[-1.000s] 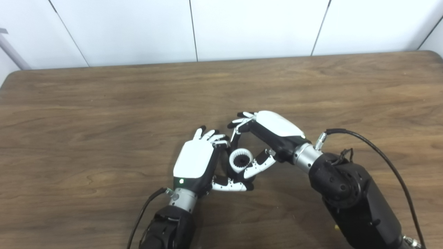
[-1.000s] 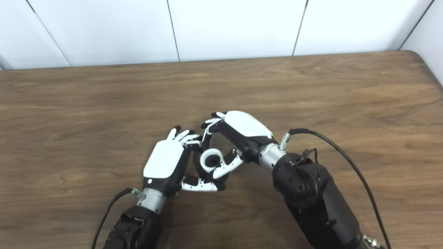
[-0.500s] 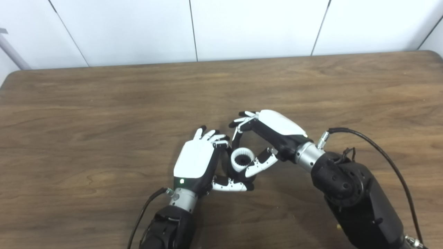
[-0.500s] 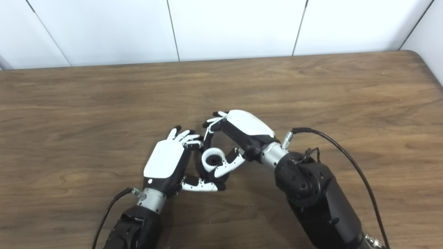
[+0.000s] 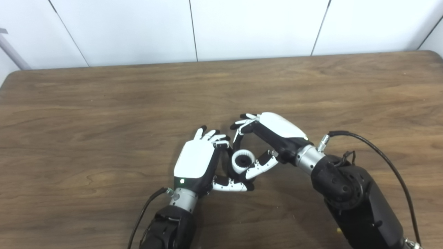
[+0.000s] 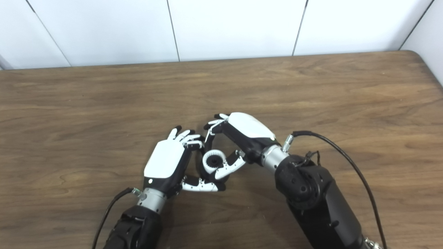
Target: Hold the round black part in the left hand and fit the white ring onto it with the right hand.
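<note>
— Where's the white ring (image 5: pixel 243 161) right now?

— Down near the front middle of the wooden counter (image 5: pixel 104 103), caught between the two hands. It's toothed along its rim, and its opening faces up toward us.

— And the round black part (image 5: pixel 244 161)?

— I can only see a dark round shape inside the ring's opening. The ring sits around it, though how far it has seated I can't tell from here.

— What's the left hand (image 5: pixel 197 160) doing?

— It lies with its white back turned up, fingers curled over at the far side and the thumb (image 5: pixel 230 186) stretched along underneath toward the right. It's closed around the black part, cradling it from the left and below. Most of that part is hidden behind the fingers.

— The right hand (image 6: pixel 242 136)?

— It reaches in from the right, arched over the ring. Its fingers (image 6: pixel 211 128) bend down at the far side of the ring, and its thumb (image 5: pixel 261 166) presses on the near right edge, so it pinches the ring narrowly.

— Are the two hands touching?

— Their fingertips come together just behind the ring. The right thumb crosses just above the left thumb. A black cable (image 5: pixel 380 155) loops off the right wrist.
</note>
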You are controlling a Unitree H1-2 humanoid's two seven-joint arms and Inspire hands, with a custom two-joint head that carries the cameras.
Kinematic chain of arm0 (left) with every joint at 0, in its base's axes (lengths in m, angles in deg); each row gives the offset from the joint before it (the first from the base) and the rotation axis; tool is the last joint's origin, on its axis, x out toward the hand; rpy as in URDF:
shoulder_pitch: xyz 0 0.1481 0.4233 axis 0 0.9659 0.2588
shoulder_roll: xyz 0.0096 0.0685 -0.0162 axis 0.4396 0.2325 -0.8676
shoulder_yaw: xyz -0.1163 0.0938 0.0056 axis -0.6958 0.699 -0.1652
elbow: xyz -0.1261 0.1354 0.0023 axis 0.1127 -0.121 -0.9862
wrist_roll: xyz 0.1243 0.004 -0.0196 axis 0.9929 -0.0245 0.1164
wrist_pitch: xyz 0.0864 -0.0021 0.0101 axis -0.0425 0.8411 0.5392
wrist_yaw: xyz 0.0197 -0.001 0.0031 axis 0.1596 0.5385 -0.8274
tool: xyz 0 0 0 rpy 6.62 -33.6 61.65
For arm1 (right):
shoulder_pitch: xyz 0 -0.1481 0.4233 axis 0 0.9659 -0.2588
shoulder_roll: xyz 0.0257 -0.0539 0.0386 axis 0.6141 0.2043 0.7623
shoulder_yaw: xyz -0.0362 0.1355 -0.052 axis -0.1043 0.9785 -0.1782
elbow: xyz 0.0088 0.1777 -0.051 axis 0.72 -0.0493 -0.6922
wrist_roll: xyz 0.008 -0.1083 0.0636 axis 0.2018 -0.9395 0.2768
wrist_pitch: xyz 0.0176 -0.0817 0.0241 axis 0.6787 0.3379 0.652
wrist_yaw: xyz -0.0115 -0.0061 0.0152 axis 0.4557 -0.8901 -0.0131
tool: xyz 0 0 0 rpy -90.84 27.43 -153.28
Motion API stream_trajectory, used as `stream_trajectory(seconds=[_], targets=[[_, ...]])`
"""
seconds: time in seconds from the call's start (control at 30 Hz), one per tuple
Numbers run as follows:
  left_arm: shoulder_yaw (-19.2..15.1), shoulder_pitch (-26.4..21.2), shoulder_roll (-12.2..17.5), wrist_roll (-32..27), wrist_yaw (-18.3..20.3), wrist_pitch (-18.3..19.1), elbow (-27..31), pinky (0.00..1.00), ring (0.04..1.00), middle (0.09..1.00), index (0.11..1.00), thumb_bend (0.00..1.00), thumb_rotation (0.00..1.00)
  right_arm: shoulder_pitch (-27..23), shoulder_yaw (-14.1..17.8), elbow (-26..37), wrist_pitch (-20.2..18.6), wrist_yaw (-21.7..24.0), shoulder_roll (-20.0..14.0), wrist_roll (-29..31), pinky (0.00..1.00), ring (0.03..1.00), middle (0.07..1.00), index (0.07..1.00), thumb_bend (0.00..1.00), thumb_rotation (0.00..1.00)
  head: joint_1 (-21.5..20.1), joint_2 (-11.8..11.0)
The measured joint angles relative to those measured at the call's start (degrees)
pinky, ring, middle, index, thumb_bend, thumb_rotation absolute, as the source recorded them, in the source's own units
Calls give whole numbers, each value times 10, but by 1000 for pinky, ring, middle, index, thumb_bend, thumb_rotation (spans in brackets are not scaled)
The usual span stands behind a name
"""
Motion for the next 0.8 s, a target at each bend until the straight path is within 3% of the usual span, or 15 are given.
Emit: stream_trajectory(seconds=[0.57,0.67,0.8], targets=[[1,-1,0,0,0,0,0,1000,890,791,482,525,55,3,-5,-7,2,-7,-4,-2,1000,967,865,494,523,158,-2,2],[1,-1,0,0,0,0,0,1000,890,791,483,525,55,2,-7,-7,2,-7,-5,-3,1000,971,872,595,849,271,-2,2],[2,-1,0,0,0,0,0,1000,890,792,483,525,56,1,-8,-7,2,-5,-8,-12,1000,975,880,646,970,306,-2,2]])
